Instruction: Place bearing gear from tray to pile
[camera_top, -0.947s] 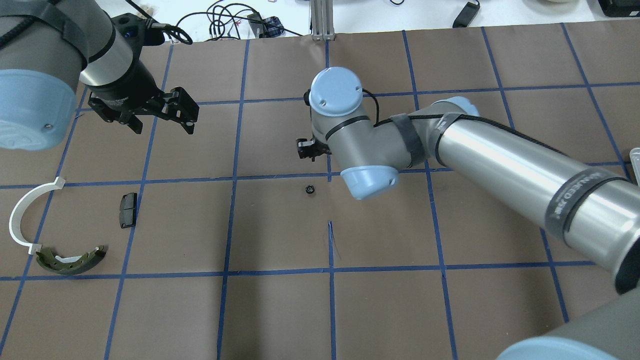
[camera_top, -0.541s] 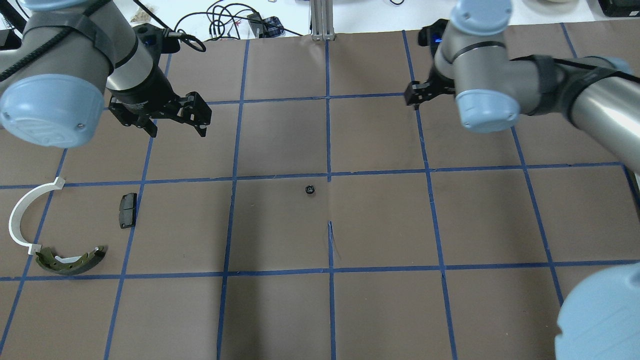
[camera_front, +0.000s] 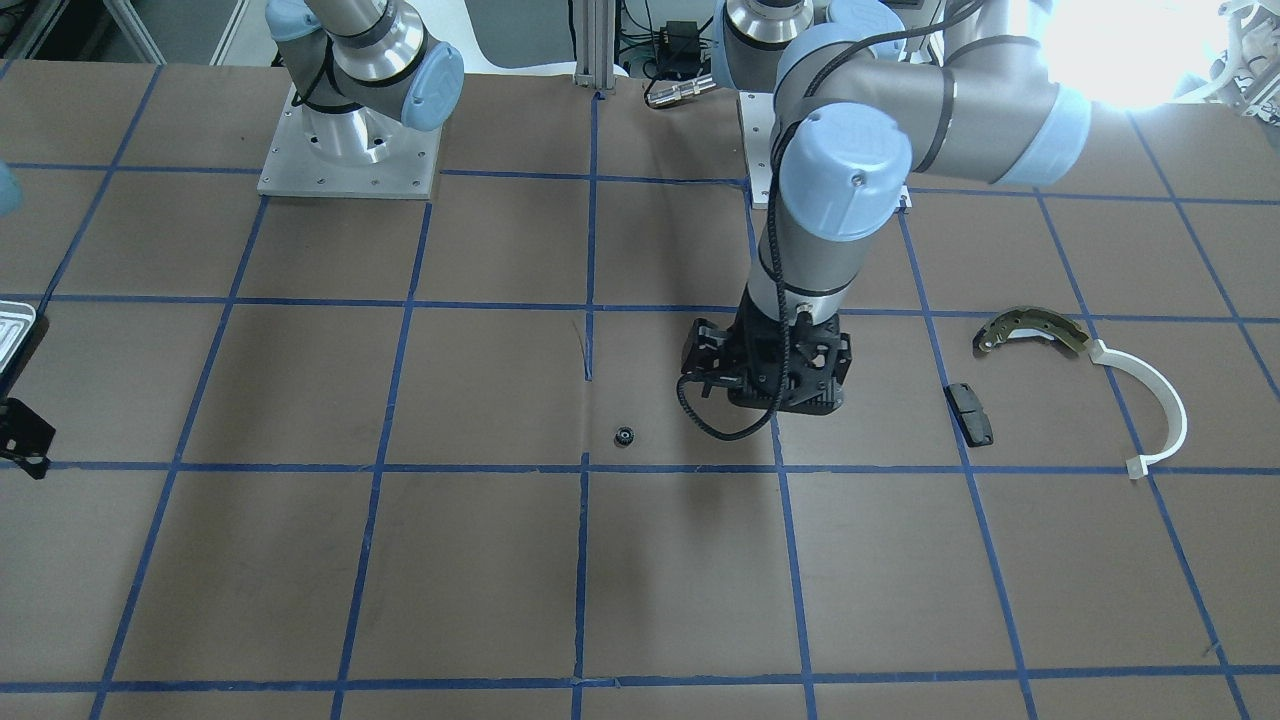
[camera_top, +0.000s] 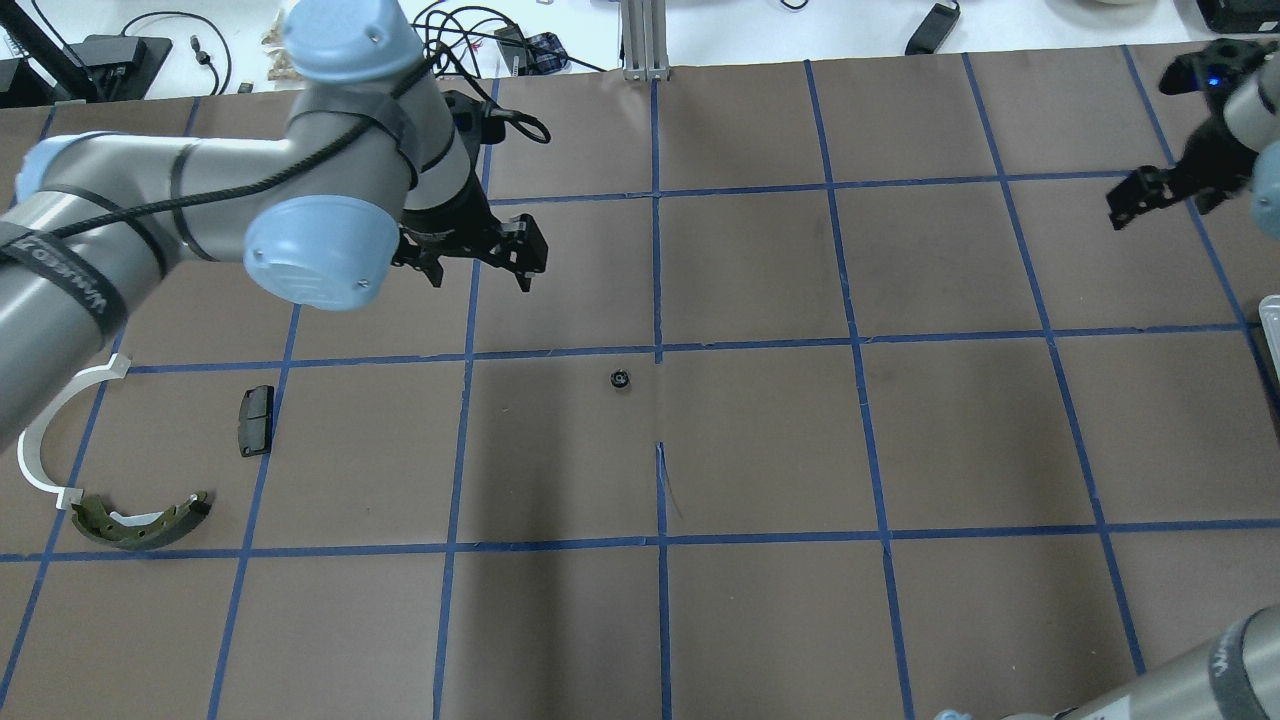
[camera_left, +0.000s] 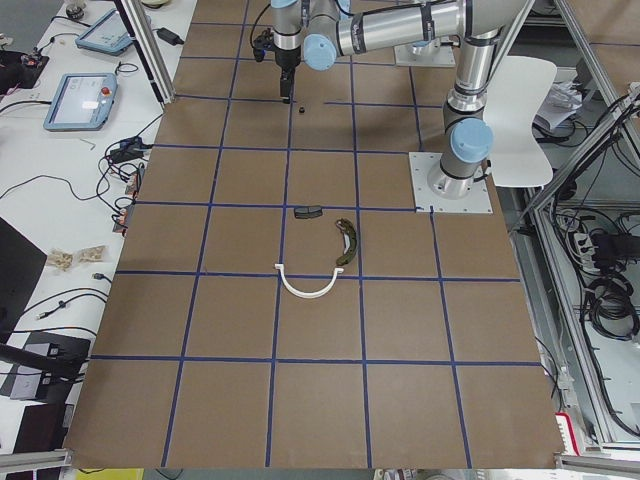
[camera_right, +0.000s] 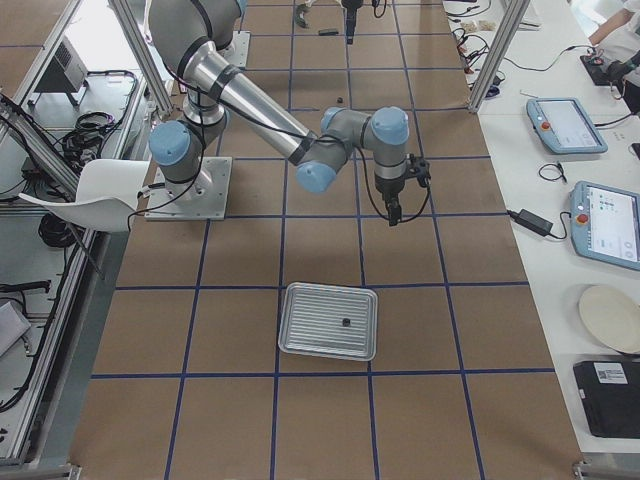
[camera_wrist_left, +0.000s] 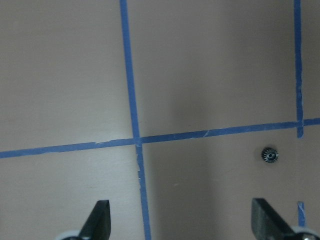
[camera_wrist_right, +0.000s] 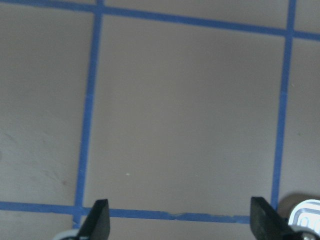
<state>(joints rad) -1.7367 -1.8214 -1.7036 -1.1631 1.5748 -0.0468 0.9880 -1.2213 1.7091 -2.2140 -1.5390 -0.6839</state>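
The bearing gear (camera_top: 620, 379) is a small black toothed ring lying alone on the brown table, near the middle; it also shows in the front view (camera_front: 624, 435) and the left wrist view (camera_wrist_left: 270, 155). My left gripper (camera_top: 482, 275) is open and empty, above the table behind and left of the gear. My right gripper (camera_top: 1135, 203) is open and empty, at the far right. The tray (camera_right: 300, 345) lies beyond it, with a small dark part in it. The pile is a brake shoe (camera_top: 140, 520), a white arc (camera_top: 40, 430) and a dark pad (camera_top: 256, 420) at the left.
Blue tape lines grid the brown table. Cables and devices lie beyond the far edge (camera_top: 470, 45). A metal post (camera_top: 645, 40) stands at the far middle. The tray's corner shows in the right wrist view (camera_wrist_right: 307, 212).
My right arm has swung away from the table's middle to the far right. My left gripper has moved right, nearer the gear. The gear has not moved.
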